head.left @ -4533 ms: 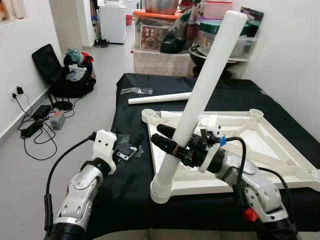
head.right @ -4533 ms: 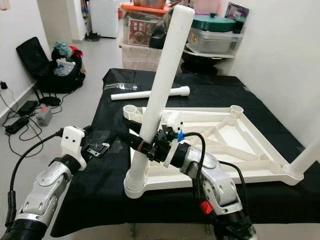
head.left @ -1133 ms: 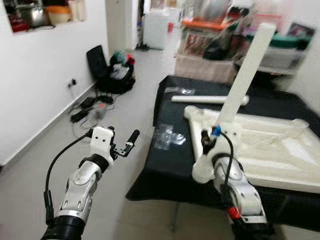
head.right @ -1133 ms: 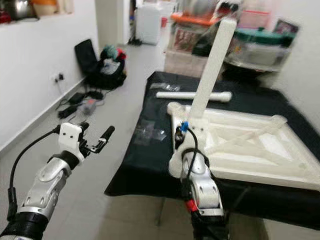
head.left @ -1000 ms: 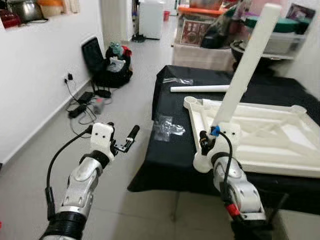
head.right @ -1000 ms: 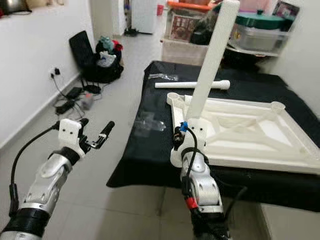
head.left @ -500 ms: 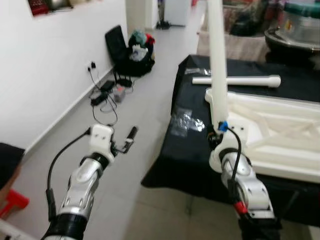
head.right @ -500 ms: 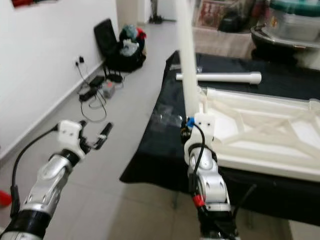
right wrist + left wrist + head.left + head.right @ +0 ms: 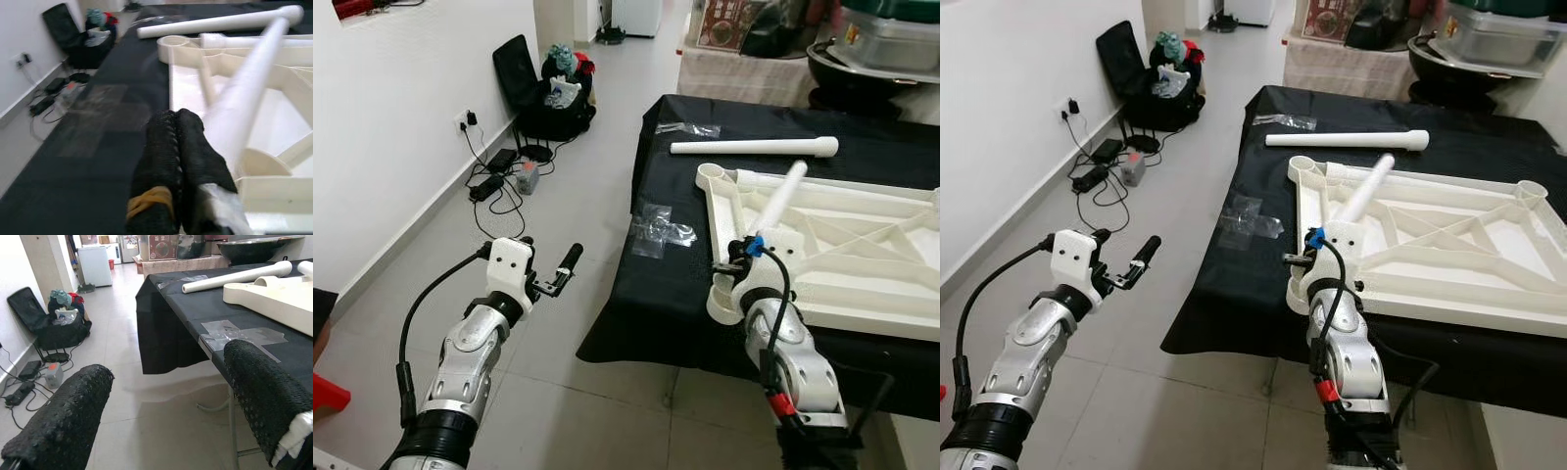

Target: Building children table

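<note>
Currently the right gripper point(image 9: 173, 161), fingers pressed together and empty, sits at the near left corner of the upturned white plastic table top point(image 9: 862, 245) on the black-draped table point(image 9: 675, 294). The left gripper point(image 9: 558, 277) hovers over the floor, fingers parted. One white tubular table leg point(image 9: 779, 199), upright half a second ago, now slants low across the table top; a second leg point(image 9: 754, 147) lies beyond the top.

Three white legs: one point(image 9: 754, 147) flat on the bench point(image 9: 666, 284), one point(image 9: 781, 196) slanting from the single tabletop point(image 9: 862, 284), one lying inside it. Two plastic bags point(image 9: 663, 231).
</note>
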Available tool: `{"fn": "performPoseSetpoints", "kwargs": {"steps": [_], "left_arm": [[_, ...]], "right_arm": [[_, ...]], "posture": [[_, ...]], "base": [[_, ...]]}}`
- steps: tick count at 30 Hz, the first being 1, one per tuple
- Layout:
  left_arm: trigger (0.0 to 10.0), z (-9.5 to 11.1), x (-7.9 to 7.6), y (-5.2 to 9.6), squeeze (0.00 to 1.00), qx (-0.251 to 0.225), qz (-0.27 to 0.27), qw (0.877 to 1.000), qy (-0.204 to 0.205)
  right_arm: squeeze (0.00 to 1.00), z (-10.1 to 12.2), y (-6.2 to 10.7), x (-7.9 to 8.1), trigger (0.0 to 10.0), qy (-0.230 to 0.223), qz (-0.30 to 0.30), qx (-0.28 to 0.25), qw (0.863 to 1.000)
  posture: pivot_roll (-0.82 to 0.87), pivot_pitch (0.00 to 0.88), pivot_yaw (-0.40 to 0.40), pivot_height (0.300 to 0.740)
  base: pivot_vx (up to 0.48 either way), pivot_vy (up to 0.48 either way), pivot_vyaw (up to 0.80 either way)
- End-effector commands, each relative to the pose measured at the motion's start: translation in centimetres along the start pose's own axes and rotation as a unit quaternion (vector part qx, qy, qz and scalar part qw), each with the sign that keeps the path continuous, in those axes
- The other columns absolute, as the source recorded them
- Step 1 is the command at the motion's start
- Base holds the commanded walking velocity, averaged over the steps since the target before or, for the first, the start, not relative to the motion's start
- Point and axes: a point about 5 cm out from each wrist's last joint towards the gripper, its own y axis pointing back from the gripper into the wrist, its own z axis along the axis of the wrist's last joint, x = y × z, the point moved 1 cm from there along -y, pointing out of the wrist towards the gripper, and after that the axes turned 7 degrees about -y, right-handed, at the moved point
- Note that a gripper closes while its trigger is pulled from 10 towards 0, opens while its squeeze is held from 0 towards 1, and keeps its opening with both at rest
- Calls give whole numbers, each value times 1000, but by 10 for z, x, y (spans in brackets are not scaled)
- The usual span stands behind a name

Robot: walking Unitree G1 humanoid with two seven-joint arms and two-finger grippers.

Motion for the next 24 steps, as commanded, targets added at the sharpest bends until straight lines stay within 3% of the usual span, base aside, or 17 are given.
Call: {"fn": "performPoseSetpoints", "kwargs": {"steps": [1, 9, 12, 16, 17, 18, 19, 24], "left_arm": [[10000, -5, 5, 3, 0, 8, 8, 1000, -7], [10000, -4, 10, 3, 0, 8, 13, 1000, -11], [10000, -4, 9, 2, 0, 5, 12, 1000, -10], [10000, -4, 8, 2, 0, 6, 10, 1000, -10], [10000, -5, 7, 2, 0, 6, 9, 1000, -11], [10000, -5, 7, 2, 0, 6, 9, 1000, -11], [10000, -5, 7, 2, 0, 6, 10, 1000, -11], [10000, -5, 8, 2, 0, 5, 11, 1000, -11]], "right_arm": [[0, -9, 2, 3, 0, 2, 15, 21, 1000], [0, 0, -4, 5, 0, 20, 33, 3, 999], [0, 14, -8, 5, 0, 16, 17, -39, 999], [0, 17, -7, 5, 0, 12, 11, -52, 999], [0, 19, -7, 5, 1137, 8, 10, -59, 998], [0, 19, -7, 5, 1137, 8, 10, -59, 998], [0, 23, -6, 7, 10000, 6, 11, -73, 997], [0, 29, -6, 10, 10000, 2, 15, -90, 996]], "posture": [[55, 0, -89, 740], [58, 0, -95, 740], [60, 0, -92, 740], [58, 0, -87, 740], [58, 0, -83, 740], [58, 0, -83, 740], [52, 0, -74, 740], [53, 0, -77, 740]], "base": [[0, 0, 0], [0, 0, 0], [0, 0, 0], [0, 0, 0], [0, 0, 0], [0, 0, 0], [0, 0, 0], [0, 0, 0]]}}
